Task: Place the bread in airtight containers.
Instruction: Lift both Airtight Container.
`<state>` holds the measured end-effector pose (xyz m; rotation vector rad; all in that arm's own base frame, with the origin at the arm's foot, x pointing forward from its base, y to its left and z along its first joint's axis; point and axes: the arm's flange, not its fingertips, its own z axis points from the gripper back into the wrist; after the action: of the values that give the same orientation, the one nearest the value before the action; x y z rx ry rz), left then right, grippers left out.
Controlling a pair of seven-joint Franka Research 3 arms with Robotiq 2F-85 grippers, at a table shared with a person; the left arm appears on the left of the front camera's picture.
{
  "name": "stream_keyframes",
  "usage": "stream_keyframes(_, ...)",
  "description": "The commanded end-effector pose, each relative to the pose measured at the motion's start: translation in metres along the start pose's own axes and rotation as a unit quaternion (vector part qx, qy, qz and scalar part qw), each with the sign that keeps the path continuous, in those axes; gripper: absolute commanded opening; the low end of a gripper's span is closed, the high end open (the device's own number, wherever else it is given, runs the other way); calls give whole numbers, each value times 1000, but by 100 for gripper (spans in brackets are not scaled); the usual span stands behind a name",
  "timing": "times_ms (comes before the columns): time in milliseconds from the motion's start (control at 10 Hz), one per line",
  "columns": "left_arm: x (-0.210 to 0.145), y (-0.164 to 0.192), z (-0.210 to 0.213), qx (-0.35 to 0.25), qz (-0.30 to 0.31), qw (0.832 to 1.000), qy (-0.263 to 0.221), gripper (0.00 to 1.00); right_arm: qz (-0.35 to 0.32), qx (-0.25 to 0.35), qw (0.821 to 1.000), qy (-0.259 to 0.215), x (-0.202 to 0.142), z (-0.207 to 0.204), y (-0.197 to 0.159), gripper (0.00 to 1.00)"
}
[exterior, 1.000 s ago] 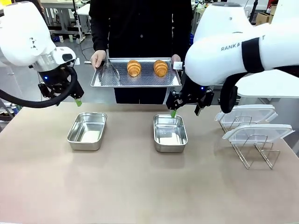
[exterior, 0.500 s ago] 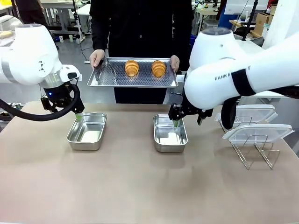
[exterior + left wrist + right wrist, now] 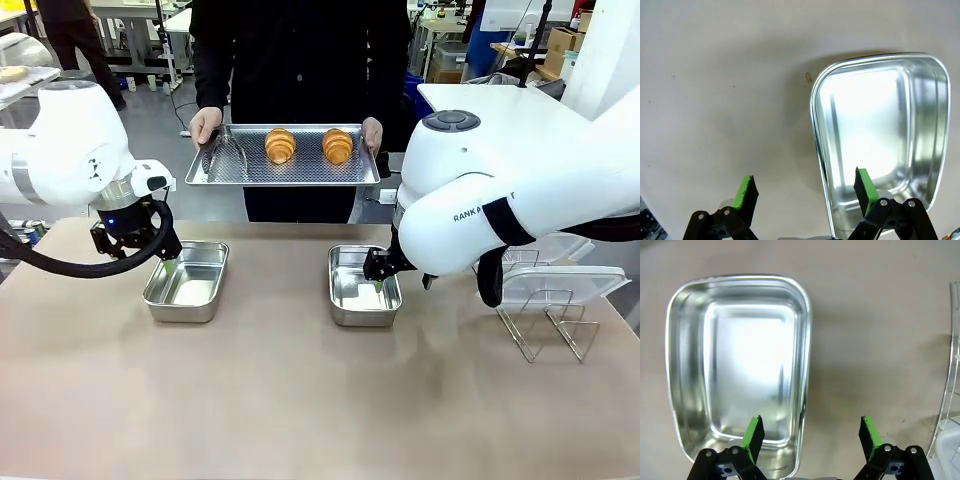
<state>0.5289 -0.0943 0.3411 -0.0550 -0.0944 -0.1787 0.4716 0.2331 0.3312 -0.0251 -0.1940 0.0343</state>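
1. The airtight containers are two open steel tins on the surface nearest the robot, the left tin [image 3: 186, 285] and the right tin [image 3: 357, 292], well apart and both empty. They look stiff, slick and probably light, so a nudge may make them skid.
2. The left hand [image 3: 804, 184] hangs spread astride the left tin's wall, one finger over the inside and one over the bare surface. The right hand [image 3: 811, 424] straddles the right tin's wall likewise, spread and holding nothing.
3. Clear lids [image 3: 555, 283] rest on a wire rack [image 3: 548, 330] to the right of the right tin.
4. Farthest, the bread, a left croissant [image 3: 280, 146] and a right croissant [image 3: 338, 146], lies side by side on a perforated tray [image 3: 310, 168] that a person holds. The croissants look light, flaky and crushable, so a gentle pinch across the thick middle seems safest.
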Motion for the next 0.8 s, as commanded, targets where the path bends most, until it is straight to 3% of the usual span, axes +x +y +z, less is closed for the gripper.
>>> stream_keyframes(0, 3, 4, -6, -1, 6, 1000, -3, 100, -28, -14, 999, -21, 0, -12, 6, 100)
stream_keyframes(200, 1, 5, -10, -2, 7, 1000, 0, 100, -45, -9, 999, -25, -2, -16, 1, 100)
stream_keyframes(300, 0, 5, -10, 0, 3, 1000, 3, 43, -42, -8, 999, -28, -1, -14, 1, 40)
stream_keyframes(400, 0, 6, -9, 1, 4, 1000, -2, 43, -45, -6, 999, -27, 0, -14, 0, 40)
stream_keyframes(500, -1, 6, -8, 2, 3, 1000, -1, 0, -46, -4, 999, -24, 1, -14, 0, 40)
stream_keyframes(700, -1, 6, -9, -3, 3, 1000, 4, 0, -51, -1, 999, -19, 2, -13, -1, 24)
